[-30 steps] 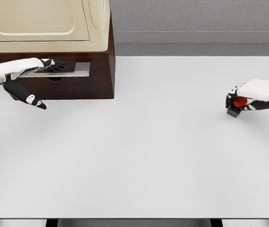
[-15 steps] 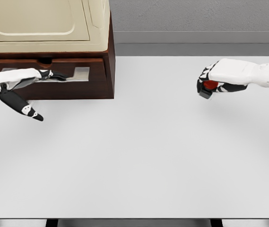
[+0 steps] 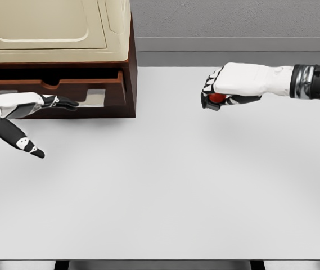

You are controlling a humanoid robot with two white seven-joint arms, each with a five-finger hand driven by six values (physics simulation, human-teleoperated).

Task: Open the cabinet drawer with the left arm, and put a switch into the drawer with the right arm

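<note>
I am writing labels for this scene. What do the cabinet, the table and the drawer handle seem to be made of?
The cabinet looks like dark reddish-brown wood with a smooth, slightly glossy finish, though no grain shows in the render. The table is plain matte white, possibly laminate or painted board; it cannot be told. The drawer handle looks like brushed grey metal, judging by its pale sheen.

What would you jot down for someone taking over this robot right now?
Left robot hand: fingers on the drawer front, cabinet drawer partly open.
Right robot hand: shut on the red switch, held above the white table, right of the cabinet.
Done: switch picked up, drawer started.
Left: finish opening if needed, carry the switch over, drop it in.
</note>
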